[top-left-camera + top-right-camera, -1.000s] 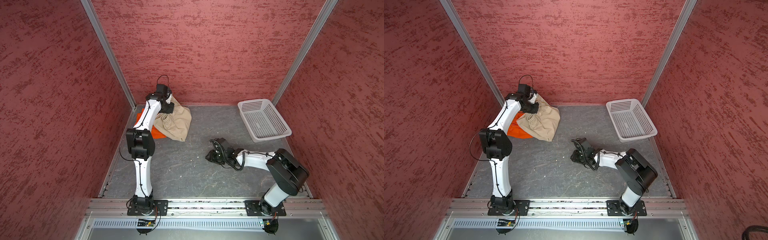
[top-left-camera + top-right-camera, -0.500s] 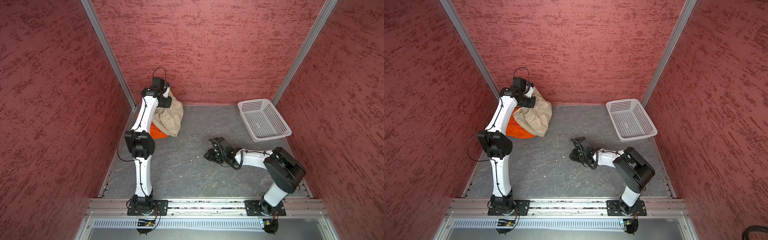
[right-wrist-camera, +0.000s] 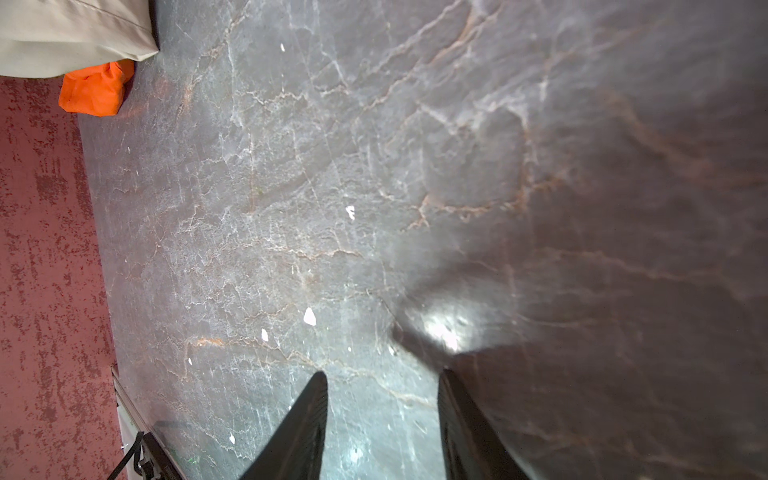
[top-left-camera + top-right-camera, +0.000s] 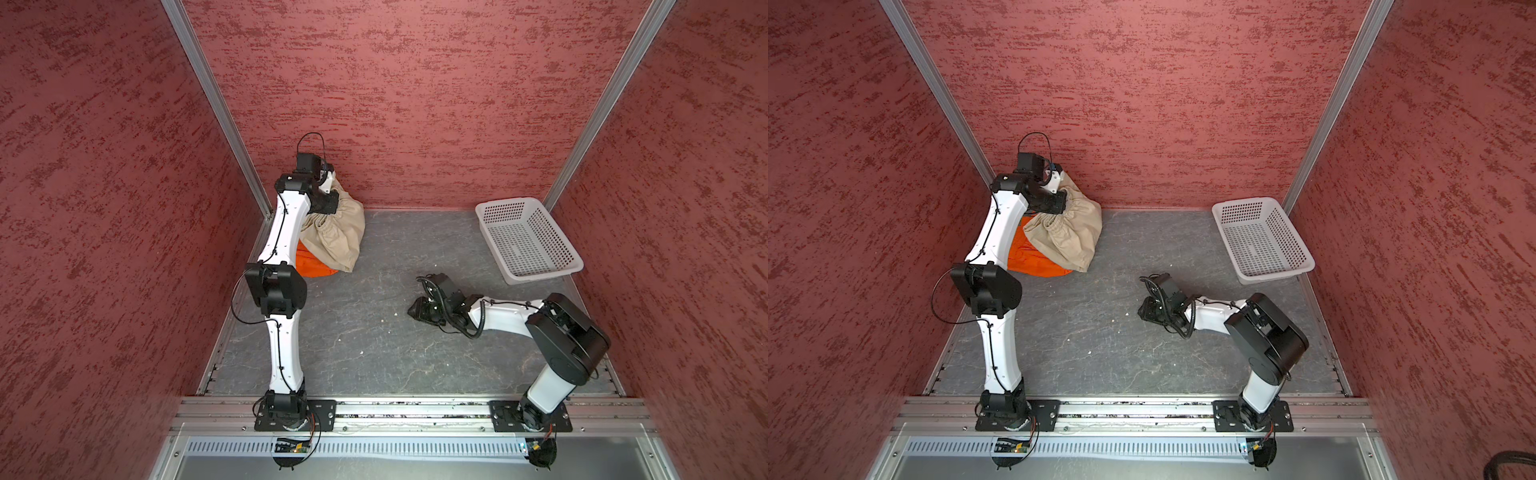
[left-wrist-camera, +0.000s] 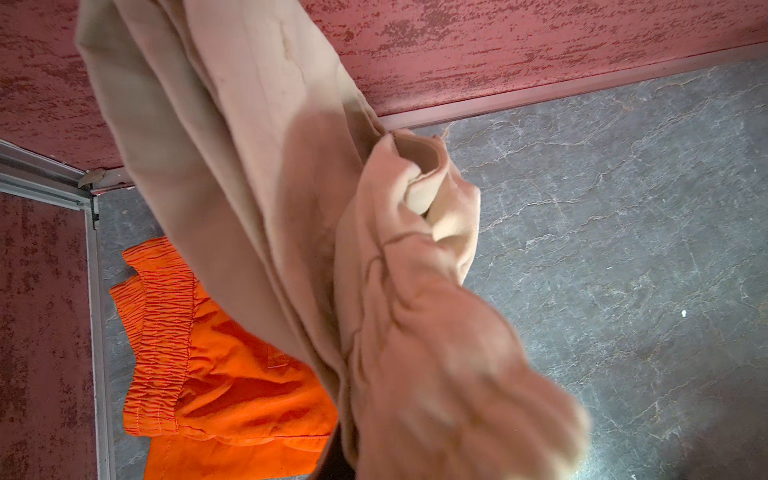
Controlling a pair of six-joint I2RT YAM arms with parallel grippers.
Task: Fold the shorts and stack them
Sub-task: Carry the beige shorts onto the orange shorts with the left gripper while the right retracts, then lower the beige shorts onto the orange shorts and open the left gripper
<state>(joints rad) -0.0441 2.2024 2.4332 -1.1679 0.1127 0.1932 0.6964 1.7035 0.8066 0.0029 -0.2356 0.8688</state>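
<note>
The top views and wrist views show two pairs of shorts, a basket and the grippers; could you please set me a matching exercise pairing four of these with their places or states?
Things:
1. beige shorts
2. orange shorts
3. white basket
4. right gripper

Places or states:
a. empty, at the far right corner
b. jaws apart, holding nothing
c. lying on the table, at the far left corner
d. hanging from the left gripper

Pairs: 1-d, 2-c, 3-a, 4-b
</note>
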